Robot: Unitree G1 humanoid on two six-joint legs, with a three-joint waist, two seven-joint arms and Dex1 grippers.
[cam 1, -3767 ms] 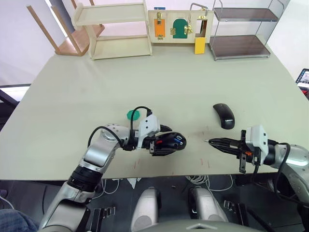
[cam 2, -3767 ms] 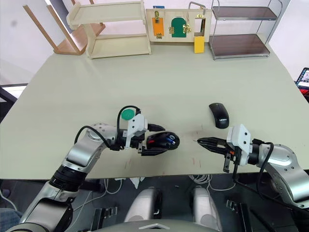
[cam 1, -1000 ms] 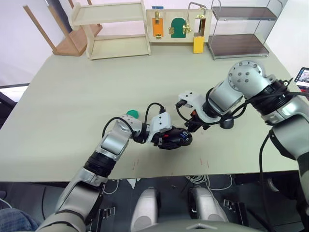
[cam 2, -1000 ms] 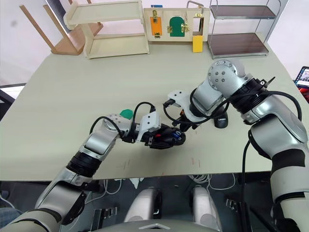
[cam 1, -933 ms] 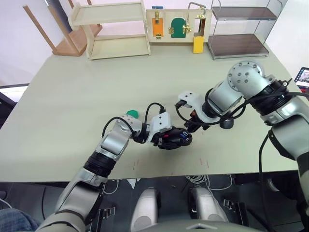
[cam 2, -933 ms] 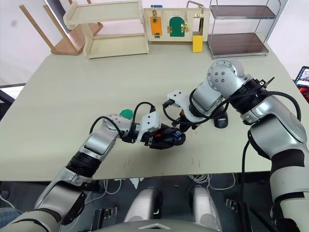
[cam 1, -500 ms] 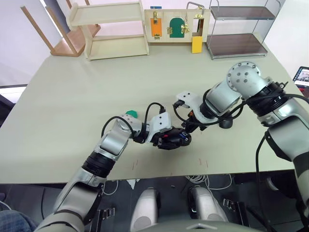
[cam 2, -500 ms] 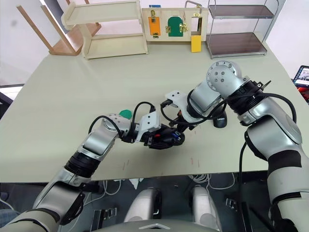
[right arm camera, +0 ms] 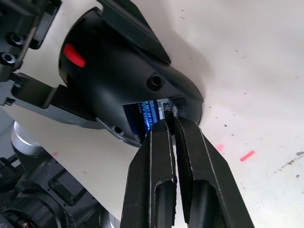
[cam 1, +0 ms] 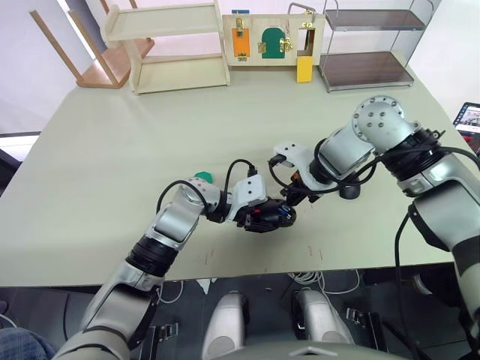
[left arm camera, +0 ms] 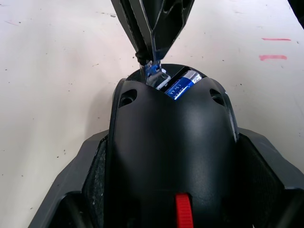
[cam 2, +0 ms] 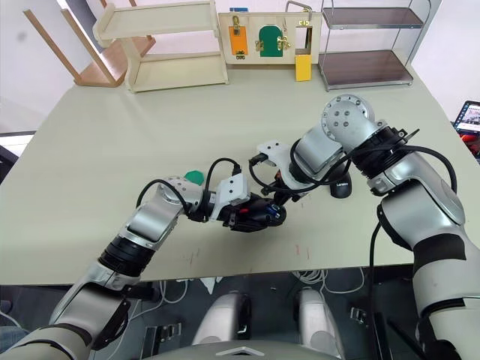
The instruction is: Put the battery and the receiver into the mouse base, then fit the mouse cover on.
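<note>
Your left gripper (cam 1: 259,218) was clamped on the mouse base (cam 1: 271,216), holding it near the front middle of the table (cam 1: 112,157). The battery (left arm camera: 182,85) sat inside the base's hollow. Your right gripper (right arm camera: 171,116) had its fingers pinched together, tips at the base's open end beside the battery; can't tell if the receiver was between them. The mouse cover (cam 1: 347,191) lay on the table behind your right arm, well apart from the base

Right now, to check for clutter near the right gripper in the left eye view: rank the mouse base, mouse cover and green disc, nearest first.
1. Mouse base, at the right gripper fingertips, held by the left gripper.
2. Mouse cover, behind the right arm.
3. Green disc, beyond the left arm.
</note>
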